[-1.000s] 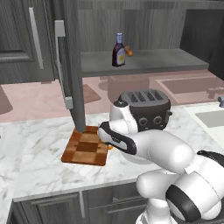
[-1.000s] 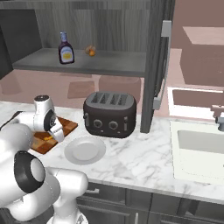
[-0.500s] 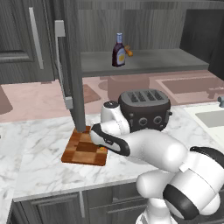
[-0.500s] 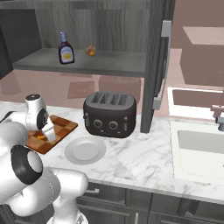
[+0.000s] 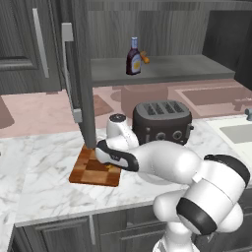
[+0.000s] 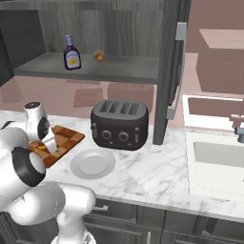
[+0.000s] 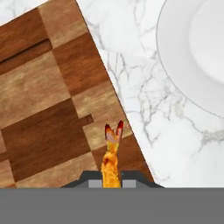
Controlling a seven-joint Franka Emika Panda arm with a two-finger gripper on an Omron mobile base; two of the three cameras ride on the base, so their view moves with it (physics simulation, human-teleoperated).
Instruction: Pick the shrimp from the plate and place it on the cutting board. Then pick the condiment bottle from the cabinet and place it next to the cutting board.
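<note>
Left base view: the arm reaches low over the cutting board (image 5: 94,167), which lies on the marble counter (image 5: 44,192) beside the open cabinet door (image 5: 78,74); the wrist and forearm cover the board's right part, so the gripper is mostly hidden here, but a bit of the orange shrimp it carries shows just below the wrist. The condiment bottle (image 5: 133,57) stands upright on the cabinet shelf (image 5: 167,69), a small orange object just beside it. Judgement: bottle is rigid, smooth, light; best taken across the body below the narrow neck, since the cap end would tip. Right base view: the plate (image 6: 93,163) sits bare on the counter between board and toaster (image 6: 119,125); a small orange spot, likely the shrimp (image 6: 42,147), shows at the board's (image 6: 64,140) near edge next to the wrist, too small to be sure whether it touches the wood. Hand view: the shrimp (image 7: 112,157) sits between the finger tips of the gripper (image 7: 112,179), tail fan pointing away, over the board's (image 7: 48,100) edge near the marble; the plate's rim (image 7: 175,83) is at upper right. The fingers appear closed on it, though the tips are mostly cut off by the lower edge. Judgement: shrimp is tiny, light, curved, probably slippery; the hold on its thick body end seems sound. Height above the board cannot be told.
</note>
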